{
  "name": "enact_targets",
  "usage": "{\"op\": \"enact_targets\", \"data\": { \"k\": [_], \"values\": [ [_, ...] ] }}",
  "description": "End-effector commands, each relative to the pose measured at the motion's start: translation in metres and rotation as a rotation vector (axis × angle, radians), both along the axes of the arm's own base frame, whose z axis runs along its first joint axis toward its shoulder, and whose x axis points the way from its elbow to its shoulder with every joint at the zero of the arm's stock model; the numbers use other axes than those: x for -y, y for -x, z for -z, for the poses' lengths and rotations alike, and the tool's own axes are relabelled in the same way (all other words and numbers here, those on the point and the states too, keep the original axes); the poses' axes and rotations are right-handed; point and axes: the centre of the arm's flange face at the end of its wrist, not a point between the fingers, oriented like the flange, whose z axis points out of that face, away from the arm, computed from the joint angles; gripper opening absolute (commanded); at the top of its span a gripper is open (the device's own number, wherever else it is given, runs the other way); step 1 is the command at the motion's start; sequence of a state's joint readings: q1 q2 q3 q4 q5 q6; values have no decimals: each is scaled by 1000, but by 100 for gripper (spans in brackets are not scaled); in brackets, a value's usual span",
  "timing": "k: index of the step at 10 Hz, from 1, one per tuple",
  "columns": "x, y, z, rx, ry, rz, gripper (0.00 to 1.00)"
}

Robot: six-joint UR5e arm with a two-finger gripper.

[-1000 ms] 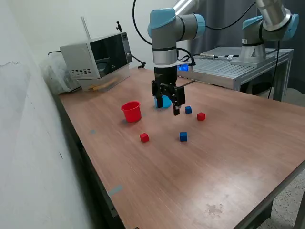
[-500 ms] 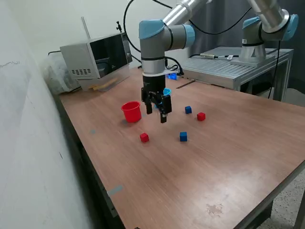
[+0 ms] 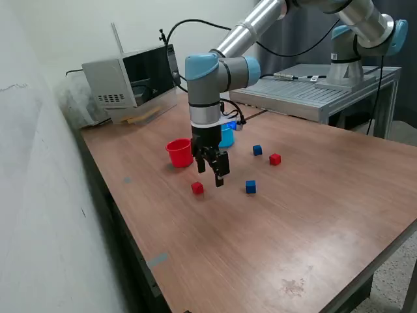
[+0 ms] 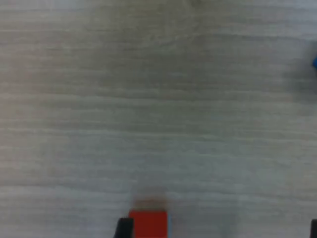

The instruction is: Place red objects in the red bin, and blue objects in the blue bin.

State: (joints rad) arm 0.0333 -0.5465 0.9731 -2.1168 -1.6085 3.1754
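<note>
Swinging away from the blue bin [image 3: 226, 135] since a second ago, the end effector [image 3: 210, 171] now hangs open and empty above the bench [image 3: 306, 215], wrist vertical. One red cube [image 3: 197, 188] lies just beside it toward the bench's wall edge; the red bin [image 3: 180, 152] stands close behind. Other cubes lie scattered mid-bench.

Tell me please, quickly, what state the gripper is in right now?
Gripper: open and empty, hanging above the table near a red cube.
</note>
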Motion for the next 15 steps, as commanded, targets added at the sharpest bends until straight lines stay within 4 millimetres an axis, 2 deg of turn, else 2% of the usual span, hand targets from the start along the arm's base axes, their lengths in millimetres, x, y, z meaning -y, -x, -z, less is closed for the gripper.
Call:
{"op": "enact_targets", "data": {
  "k": [1,6,15],
  "values": [
    [-15,10,19,1,-4,20,100],
    [-31,22,0,-49,-54,38,100],
    [-27,19,5,-37,-62,36,100]
  ]
}}
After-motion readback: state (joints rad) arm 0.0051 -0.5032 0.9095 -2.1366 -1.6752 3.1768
